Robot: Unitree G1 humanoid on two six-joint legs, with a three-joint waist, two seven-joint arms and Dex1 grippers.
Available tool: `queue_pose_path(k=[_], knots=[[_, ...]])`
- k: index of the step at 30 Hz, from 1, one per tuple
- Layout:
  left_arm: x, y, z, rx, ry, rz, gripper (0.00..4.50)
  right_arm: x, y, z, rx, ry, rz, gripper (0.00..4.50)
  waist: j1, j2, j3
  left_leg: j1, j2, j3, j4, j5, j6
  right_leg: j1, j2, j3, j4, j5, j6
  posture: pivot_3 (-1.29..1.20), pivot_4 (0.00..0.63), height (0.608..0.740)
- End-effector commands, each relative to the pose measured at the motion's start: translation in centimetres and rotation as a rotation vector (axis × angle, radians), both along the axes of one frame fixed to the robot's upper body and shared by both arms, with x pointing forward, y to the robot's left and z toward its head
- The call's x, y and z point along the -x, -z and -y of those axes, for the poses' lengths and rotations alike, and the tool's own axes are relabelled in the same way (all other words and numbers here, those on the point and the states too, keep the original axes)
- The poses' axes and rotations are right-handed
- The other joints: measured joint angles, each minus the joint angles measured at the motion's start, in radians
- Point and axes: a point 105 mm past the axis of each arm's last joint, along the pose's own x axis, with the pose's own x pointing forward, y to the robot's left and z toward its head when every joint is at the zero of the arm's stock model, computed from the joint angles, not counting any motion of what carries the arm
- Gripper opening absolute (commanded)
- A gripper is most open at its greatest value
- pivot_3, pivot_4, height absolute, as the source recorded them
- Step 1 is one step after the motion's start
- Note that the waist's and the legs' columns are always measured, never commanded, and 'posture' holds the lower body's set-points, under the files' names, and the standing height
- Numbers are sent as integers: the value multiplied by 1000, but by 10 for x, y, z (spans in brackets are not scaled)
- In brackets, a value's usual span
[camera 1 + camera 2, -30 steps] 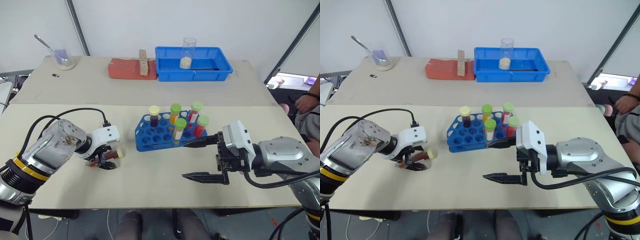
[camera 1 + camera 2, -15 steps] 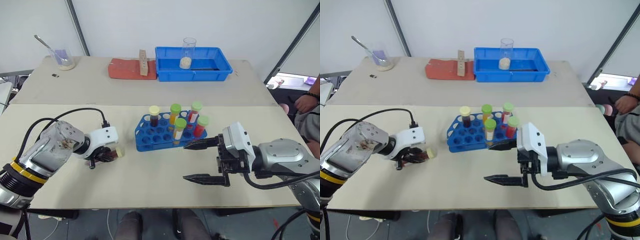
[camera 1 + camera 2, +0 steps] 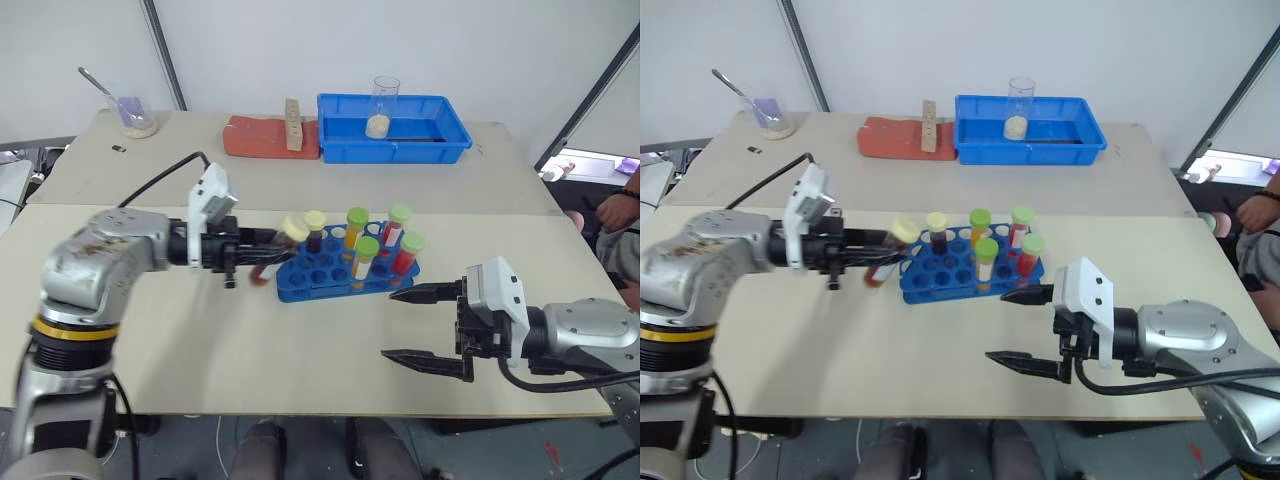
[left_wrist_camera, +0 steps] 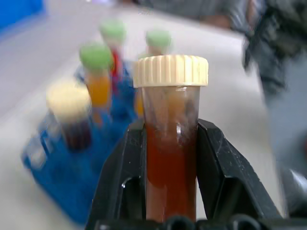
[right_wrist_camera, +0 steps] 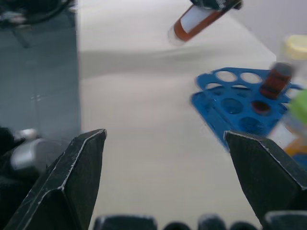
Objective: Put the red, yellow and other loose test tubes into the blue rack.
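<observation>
My left gripper is shut on a test tube with a cream cap and red-brown liquid. It holds the tube tilted in the air, just left of the blue rack. In the left wrist view the tube sits between both fingers. The rack holds several capped tubes: one cream-capped, the others green-capped. My right gripper stands open and empty over the table, right of the rack. The right wrist view shows the held tube and the rack.
At the back stand a blue bin with a clear beaker, a red pad with a wooden block, and a glass dish with a spoon. A person's hand shows at the right edge.
My left gripper closed on the tube lying on the table, lifted it and swung it right, up to the rack's left end. The right gripper has hardly moved.
</observation>
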Motion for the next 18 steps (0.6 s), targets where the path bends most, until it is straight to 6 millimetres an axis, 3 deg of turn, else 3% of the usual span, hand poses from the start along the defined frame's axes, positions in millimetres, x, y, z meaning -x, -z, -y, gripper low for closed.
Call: queue_pose_path(k=[1, 6, 10, 18], knots=[[-3, 4, 19, 66, -57, 127, 905, 3, 0, -3, 22, 17, 33, 4375, -5, 0, 0, 0, 0, 0, 0, 0, 0, 0, 0, 0, 0, 0, 0, 0, 150, 740], [-16, 22, 36, 134, -137, 164, 905, 3, 2, -5, 19, 30, 11, 4375, -6, 0, 0, 0, 0, -1, 0, 0, 0, 0, 0, 0, 0, 1, -1, 0, 150, 740], [-27, 23, 43, 157, -169, 209, 905, 5, 1, -5, 19, 30, -1, 4375, -6, 0, 0, 0, 0, -1, 0, 0, 0, 1, 0, 0, -1, 1, -1, 0, 150, 740], [-40, 32, 45, 191, -236, 193, 905, 3, 0, -5, 17, 48, -5, 4375, -6, 0, 0, 0, 0, -1, 0, 0, 0, 1, 0, 0, -1, 1, -1, 0, 150, 740]])
